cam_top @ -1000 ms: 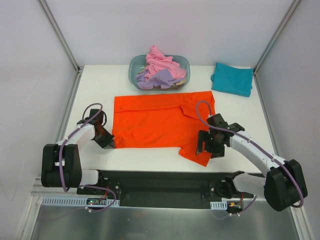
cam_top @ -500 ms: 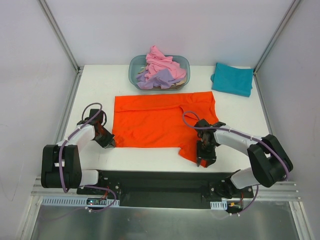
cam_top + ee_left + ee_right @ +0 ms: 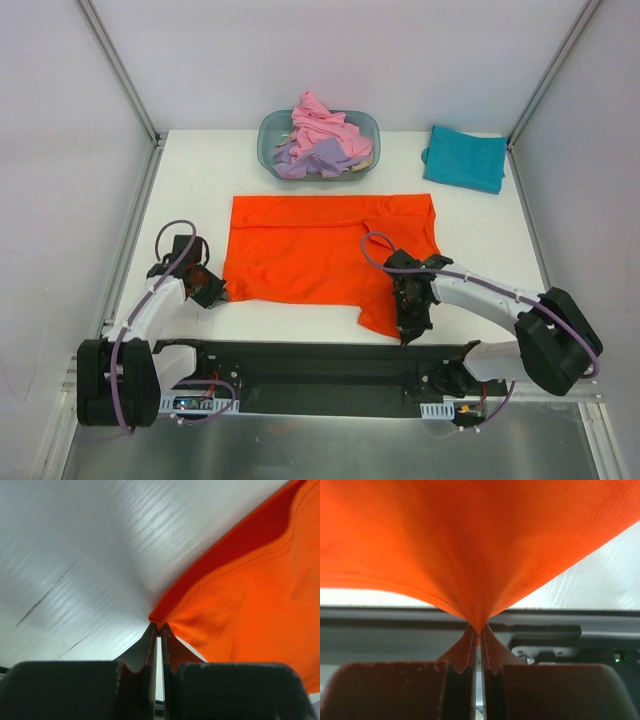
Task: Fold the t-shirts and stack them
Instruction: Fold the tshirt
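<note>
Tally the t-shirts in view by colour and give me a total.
orange t-shirt: 1, spread flat
teal t-shirt: 1, folded
pink t-shirt: 1, bunched in the tub
lavender t-shirt: 1, bunched in the tub
Total: 4 visible; the heap in the tub may hide more.

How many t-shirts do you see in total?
4: orange t-shirt spread mid-table, teal t-shirt folded far right, pink t-shirt and lavender t-shirt in the tub; more may hide underneath.
</note>
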